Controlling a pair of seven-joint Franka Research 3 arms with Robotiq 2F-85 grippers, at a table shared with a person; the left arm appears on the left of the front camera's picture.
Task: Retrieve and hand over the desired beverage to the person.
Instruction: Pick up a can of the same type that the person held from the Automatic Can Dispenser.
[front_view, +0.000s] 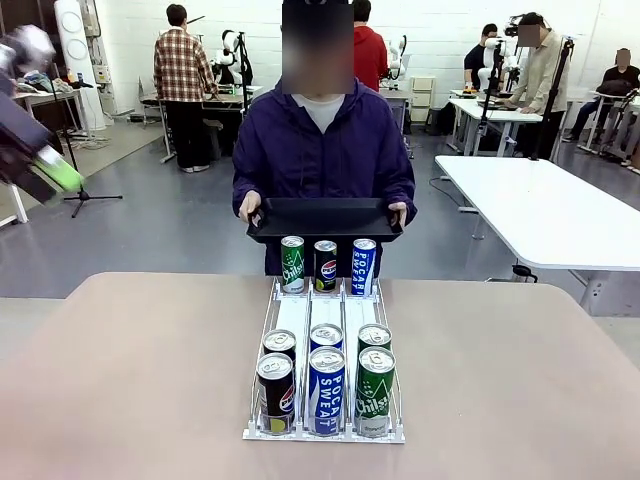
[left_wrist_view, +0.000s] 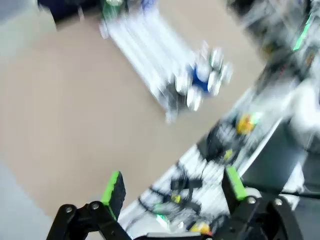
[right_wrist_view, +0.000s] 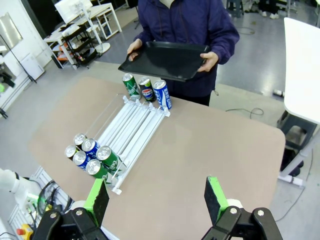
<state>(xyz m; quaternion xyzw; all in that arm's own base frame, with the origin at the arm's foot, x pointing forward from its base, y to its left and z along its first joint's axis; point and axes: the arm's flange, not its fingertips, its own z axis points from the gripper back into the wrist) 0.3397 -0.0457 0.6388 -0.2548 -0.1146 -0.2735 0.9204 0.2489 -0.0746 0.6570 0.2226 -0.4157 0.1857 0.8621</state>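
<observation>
A white wire rack (front_view: 322, 318) on the tan table holds beverage cans in three lanes. At its near end stand a black Pepsi can (front_view: 275, 392), a blue Pocari Sweat can (front_view: 326, 389) and a green Chilsung can (front_view: 374, 389), with one more can behind each. Three similar cans (front_view: 325, 265) stand at the far end. The frames do not show which one is desired. The person (front_view: 323, 140) at the far edge holds a black tray (front_view: 325, 217) in both hands. My left gripper (front_view: 50, 170) is motion-blurred, high at the left, and open (left_wrist_view: 174, 185). My right gripper (right_wrist_view: 156, 194) hangs open above the table.
The rack (right_wrist_view: 135, 127) runs from near the table's front edge to the far edge by the tray (right_wrist_view: 165, 60). Bare tabletop (front_view: 130, 370) lies on both sides of it. A white table (front_view: 545, 205) stands at the right beyond, with people farther back.
</observation>
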